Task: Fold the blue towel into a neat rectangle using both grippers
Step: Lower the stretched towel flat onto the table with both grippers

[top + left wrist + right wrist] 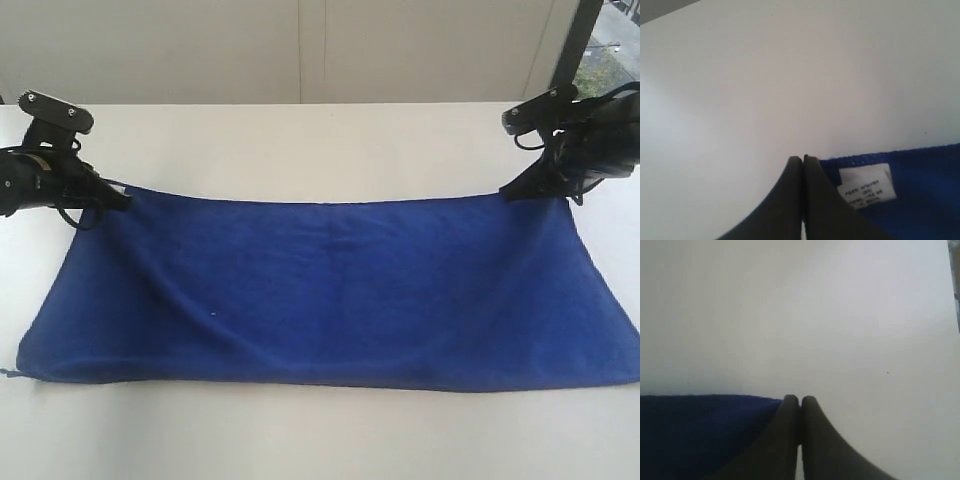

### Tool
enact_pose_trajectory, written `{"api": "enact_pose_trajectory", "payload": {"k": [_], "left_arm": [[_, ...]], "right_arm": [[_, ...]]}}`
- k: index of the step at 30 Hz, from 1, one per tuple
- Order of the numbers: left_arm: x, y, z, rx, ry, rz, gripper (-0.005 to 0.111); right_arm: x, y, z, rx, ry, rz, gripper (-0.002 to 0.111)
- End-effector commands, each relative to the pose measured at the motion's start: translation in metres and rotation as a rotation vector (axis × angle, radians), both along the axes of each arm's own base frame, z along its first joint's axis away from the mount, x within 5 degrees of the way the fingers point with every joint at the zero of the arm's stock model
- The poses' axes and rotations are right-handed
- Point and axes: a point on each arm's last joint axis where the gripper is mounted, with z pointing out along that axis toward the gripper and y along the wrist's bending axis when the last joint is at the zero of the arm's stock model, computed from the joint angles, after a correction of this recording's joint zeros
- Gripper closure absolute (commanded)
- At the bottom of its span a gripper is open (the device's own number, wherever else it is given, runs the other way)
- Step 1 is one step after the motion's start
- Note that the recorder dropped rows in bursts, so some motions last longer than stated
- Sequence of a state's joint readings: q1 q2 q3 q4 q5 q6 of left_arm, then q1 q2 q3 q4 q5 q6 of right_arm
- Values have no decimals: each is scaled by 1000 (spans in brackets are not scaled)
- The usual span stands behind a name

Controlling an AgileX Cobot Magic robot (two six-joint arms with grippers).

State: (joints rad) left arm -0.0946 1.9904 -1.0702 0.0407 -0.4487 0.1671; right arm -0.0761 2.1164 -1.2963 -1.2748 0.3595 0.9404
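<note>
The blue towel [340,290] lies spread wide across the white table [320,140], its long edges running left to right. My left gripper [125,200] is shut at the towel's far left corner. In the left wrist view the closed gripper [803,159] pinches the hem of the towel [925,185] right beside the white tag [866,187]. At the far right corner my right gripper [505,192] is shut too. The right wrist view shows this gripper [800,399] pressed together on the corner of the towel [700,435]. The far edge runs straight and taut between the two grippers.
A pale wall [300,50] stands behind the table. A dark window frame [580,40] rises at the back right. The towel's near left corner [20,372] has a loose thread, and its near right corner reaches the picture's edge.
</note>
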Motion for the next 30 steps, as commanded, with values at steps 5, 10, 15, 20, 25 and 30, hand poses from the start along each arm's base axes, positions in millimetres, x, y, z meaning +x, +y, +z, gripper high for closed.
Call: {"api": "enact_pose_trajectory", "payload": {"k": [5, 10, 15, 20, 25, 30], "left_arm": [[12, 1, 2, -18, -21, 19, 107], [11, 1, 2, -18, -17, 19, 107], [11, 1, 1, -19, -13, 20, 107], [11, 1, 1, -19, -7, 20, 89], [11, 1, 1, -19, -7, 20, 59], [11, 1, 2, -19, -9, 20, 48]], "right_arm": [[2, -12, 1, 26, -23, -10, 108], [2, -11, 1, 39, -31, 3, 108], [5, -7, 1, 73, -50, 43, 102], [6, -5, 1, 84, -56, 56, 86], [4, -8, 1, 65, -45, 33, 77], [1, -14, 3, 69, -54, -78, 66]]}}
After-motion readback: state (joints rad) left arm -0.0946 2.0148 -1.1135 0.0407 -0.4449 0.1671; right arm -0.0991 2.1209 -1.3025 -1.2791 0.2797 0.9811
